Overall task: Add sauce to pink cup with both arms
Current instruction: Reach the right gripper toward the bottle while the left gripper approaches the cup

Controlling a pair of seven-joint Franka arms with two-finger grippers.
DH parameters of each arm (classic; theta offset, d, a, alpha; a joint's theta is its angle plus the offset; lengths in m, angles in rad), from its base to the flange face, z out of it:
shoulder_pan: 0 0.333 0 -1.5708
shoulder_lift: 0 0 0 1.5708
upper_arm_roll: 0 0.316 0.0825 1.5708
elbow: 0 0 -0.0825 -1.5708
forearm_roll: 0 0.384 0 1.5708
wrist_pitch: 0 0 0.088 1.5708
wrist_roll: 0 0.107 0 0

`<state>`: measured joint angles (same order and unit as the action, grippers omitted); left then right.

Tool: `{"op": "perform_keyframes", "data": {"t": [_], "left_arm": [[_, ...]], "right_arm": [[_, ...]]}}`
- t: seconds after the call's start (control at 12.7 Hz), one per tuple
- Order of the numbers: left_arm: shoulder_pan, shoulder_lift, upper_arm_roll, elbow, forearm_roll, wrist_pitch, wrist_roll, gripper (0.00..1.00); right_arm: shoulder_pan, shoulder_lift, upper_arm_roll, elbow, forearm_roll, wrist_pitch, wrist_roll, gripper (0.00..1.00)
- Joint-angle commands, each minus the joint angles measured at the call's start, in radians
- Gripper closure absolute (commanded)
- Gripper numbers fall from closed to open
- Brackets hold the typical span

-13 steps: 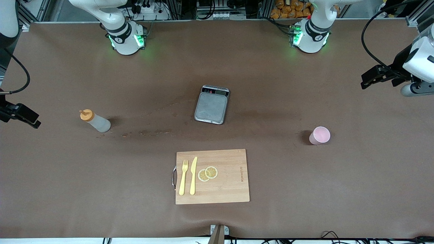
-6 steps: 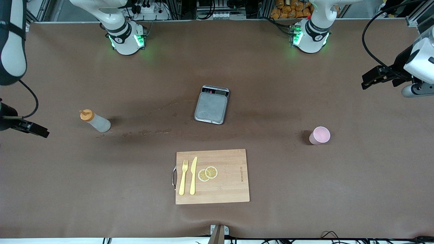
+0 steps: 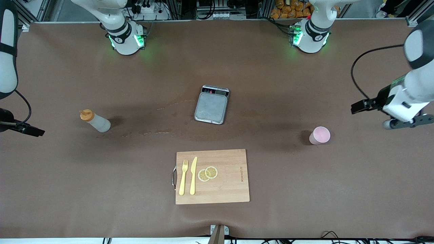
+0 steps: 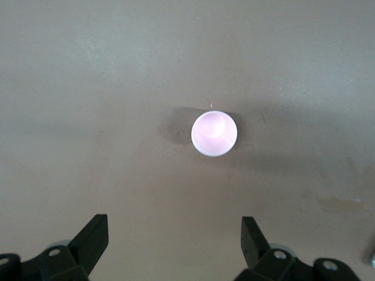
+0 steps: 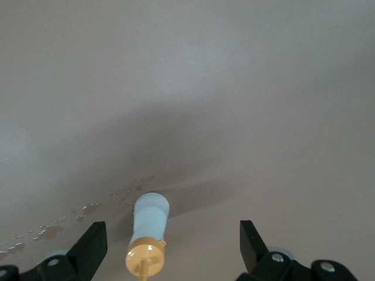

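The sauce (image 3: pixel 95 122) is a whitish squeeze bottle with an orange cap, standing upright toward the right arm's end of the table. In the right wrist view the sauce (image 5: pixel 149 227) shows cap-first, apart from my open right gripper (image 5: pixel 173 227). That right gripper (image 3: pixel 36 131) hangs over the table's end, short of the bottle. The pink cup (image 3: pixel 319 135) stands upright toward the left arm's end. My left gripper (image 3: pixel 356 108) hovers over bare table beside it, open and holding nothing. The cup (image 4: pixel 214 134) lies ahead of the left gripper (image 4: pixel 174 222).
A grey scale (image 3: pixel 211 105) sits mid-table. Nearer the front camera lies a wooden cutting board (image 3: pixel 227 189) with a yellow fork (image 3: pixel 183 178), a knife (image 3: pixel 193 175) and lemon slices (image 3: pixel 208 173). Wet drops of liquid lie on the table between bottle and scale.
The left arm has swung in, bringing its gripper closer to the cup. The right gripper has shifted slightly toward the bottle. Bottle and cup have not moved.
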<state>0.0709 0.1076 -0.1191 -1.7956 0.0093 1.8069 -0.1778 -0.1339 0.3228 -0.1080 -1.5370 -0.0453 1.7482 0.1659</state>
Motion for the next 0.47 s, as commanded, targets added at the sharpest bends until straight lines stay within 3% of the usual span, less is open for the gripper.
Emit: {"op": "perform_keyframes", "data": {"t": [0.0,0.16,0.4], "left_arm": [[0.004,-0.042,-0.005,-0.178,-0.012,0.202,0.012,0.0],[0.001,-0.01,-0.005,-0.276,-0.005,0.377,0.012,0.0],[0.007,0.063,-0.008,-0.287,-0.005,0.439,0.006,0.0]], "right_arm": [[-0.059,0.062,0.013,0.006,0.022,-0.022,0.0,0.0],[-0.107,0.096,0.013,0.006,0.08,-0.044,-0.003,0.0],[-0.166,0.139,0.013,0.015,0.183,-0.082,0.003,0.0]]}}
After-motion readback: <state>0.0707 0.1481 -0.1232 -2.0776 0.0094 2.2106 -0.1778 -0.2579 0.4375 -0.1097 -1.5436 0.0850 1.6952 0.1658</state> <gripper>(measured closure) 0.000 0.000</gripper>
